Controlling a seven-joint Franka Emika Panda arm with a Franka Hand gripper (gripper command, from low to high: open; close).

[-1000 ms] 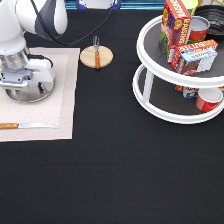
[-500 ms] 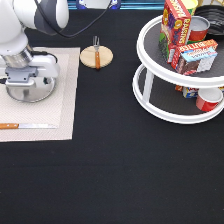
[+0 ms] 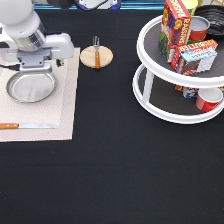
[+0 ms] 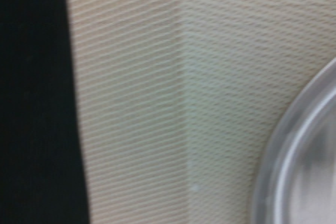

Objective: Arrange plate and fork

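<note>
The plate [image 3: 31,86], a round disc of shiny silver metal with a raised rim and a flat centre, lies flat on a pale woven placemat [image 3: 67,95] at the exterior view's left. The wrist view shows a curved slice of that rim [image 4: 300,150] against the mat's fine ribbed weave [image 4: 150,100], with a soft crease running through the cloth and the black counter [image 4: 34,110] beyond the mat's edge.

The pincer [image 3: 31,67] hangs just above the plate's far rim, under the arm's bulky white and grey hand; it is parted wide, and nothing is seen in its hold.

The fork [image 3: 97,51], short metal tines on an orange-brown wooden handle, rests across a round tan wooden coaster [image 3: 87,57] near the exterior view's top, just beside the mat's upper right corner and apart from the plate.

A knife [image 3: 25,126] with a wooden handle and a flat, slim blade lies along the mat's lower edge, below the plate.

At the exterior view's right stands a white two-tier round rack [image 3: 165,112] with dark shelves, bearing printed cardboard boxes [image 3: 176,25] and cans [image 3: 209,100], well apart from the mat, on the matte black counter [image 3: 110,170]
</note>
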